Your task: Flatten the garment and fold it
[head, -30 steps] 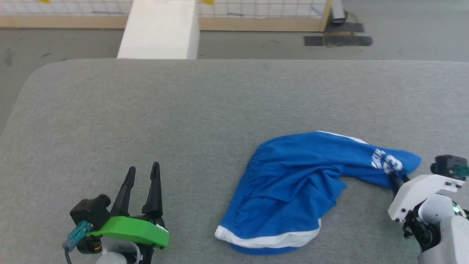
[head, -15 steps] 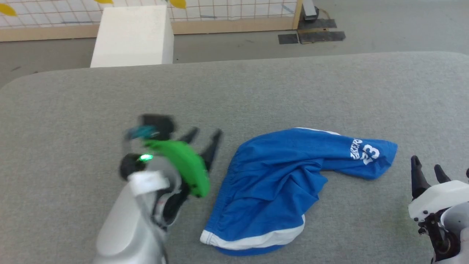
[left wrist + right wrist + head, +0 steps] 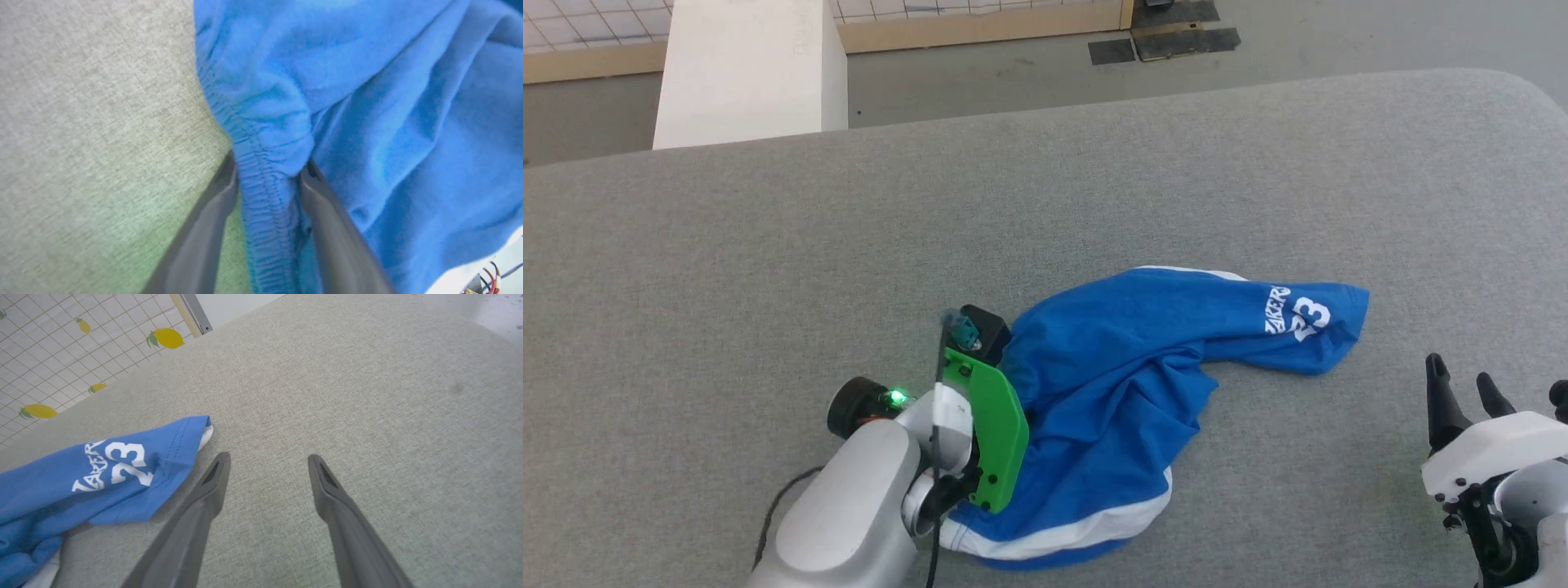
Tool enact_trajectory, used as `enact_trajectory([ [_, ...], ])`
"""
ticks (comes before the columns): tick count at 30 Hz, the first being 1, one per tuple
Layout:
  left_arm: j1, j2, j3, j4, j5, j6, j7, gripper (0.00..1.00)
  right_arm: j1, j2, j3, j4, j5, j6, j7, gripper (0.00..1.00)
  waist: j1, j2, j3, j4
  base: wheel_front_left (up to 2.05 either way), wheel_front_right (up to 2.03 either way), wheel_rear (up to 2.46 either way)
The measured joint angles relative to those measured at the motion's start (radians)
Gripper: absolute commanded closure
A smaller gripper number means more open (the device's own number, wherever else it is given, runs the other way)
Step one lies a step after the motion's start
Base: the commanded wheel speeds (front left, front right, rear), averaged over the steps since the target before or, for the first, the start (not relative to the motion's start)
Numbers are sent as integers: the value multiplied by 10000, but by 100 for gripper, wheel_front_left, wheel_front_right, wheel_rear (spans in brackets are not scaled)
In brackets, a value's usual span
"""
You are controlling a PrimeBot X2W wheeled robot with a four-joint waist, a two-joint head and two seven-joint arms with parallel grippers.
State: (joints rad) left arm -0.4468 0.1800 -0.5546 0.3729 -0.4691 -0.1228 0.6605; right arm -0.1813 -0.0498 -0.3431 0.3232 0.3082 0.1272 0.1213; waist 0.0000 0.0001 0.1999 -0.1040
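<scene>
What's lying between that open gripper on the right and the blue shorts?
Nothing but bare grey fabric tabletop separates the right gripper from the royal-blue basketball shorts, as the right wrist view shows.

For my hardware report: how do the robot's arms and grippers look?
Both grippers have two long, dark, tapering fingers. The left gripper carries a bright green plate, a black camera with a teal connector, a lit green light and a black cable beside a silver-grey forearm. The right gripper has a white housing.
</scene>
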Motion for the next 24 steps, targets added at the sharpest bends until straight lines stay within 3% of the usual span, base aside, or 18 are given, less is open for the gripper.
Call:
enact_trajectory([
  [5, 96, -314, 995, -303, -951, 38, -1168, 100, 21, -10, 2, 71, -6, 0, -77, 0, 0, 0, -72, 169, 0, 0, 0],
  [14, -279, 12, 3488, -2201, -2017, 894, -2815, 100, 51, 0, 222, 267, -17, 0, -71, 0, 0, 0, -587, 821, 0, 0, 0],
  [20, 2251, 454, 3785, -3229, -2117, 1668, -2481, 100, 183, 0, 420, 502, 13, 0, -71, 0, 0, 0, -930, 1414, 0, 0, 0],
  [24, 4205, 571, 3405, -3336, -2155, 1960, -1896, 100, 189, 0, 537, 623, 73, 0, -75, 0, 0, 0, -1096, 1846, 0, 0, 0],
])
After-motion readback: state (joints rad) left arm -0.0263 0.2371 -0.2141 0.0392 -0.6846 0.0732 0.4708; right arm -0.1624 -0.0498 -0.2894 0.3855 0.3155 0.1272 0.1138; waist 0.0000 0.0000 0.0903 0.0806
